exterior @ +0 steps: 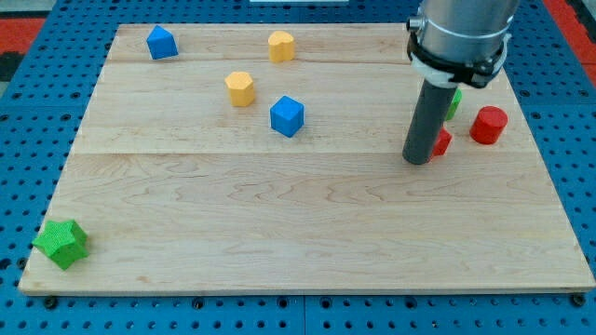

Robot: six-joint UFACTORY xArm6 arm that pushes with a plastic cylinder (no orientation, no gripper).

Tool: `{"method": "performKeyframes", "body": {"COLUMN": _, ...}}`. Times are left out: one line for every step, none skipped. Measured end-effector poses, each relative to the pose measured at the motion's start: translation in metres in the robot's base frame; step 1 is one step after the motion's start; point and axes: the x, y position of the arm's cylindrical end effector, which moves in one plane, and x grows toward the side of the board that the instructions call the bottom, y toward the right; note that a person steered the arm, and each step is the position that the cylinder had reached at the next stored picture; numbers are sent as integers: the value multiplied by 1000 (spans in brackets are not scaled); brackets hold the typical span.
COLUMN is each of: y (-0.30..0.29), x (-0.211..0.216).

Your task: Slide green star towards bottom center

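Blocks lie scattered on a pale wooden worktop (307, 223) set on a blue pegged base. The green star (61, 244) sits at the near left corner of the worktop, right by its edge and well apart from everything else. At the far left stands a blue block (162, 42) with a peaked top; further right along the far side is a yellow block (281, 46), and nearer than that a second yellow block (240, 88) with a blue cube (287, 116) just beside it to the right. On the right side the dark rod comes down from the grey arm, and my tip (418, 160) rests on the worktop far from the green star, across most of the board. A small red block (441, 142) shows just right of the rod, touching or nearly touching it, partly hidden. A red cylinder (488, 125) stands further right, and a sliver of another green block (453, 102) peeks out behind the rod; its shape cannot be made out. There is no hand on this arm, so no grasp can be told.
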Motion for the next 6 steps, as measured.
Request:
{"method": "performKeyframes", "body": {"y": 30, "x": 0}}
{"method": "performKeyframes", "body": {"y": 20, "x": 40}}
{"method": "performKeyframes", "body": {"y": -105, "x": 118}}
{"method": "performKeyframes", "body": {"y": -261, "x": 153}}
{"method": "performKeyframes", "body": {"y": -348, "x": 169}}
{"method": "performKeyframes", "body": {"y": -445, "x": 146}}
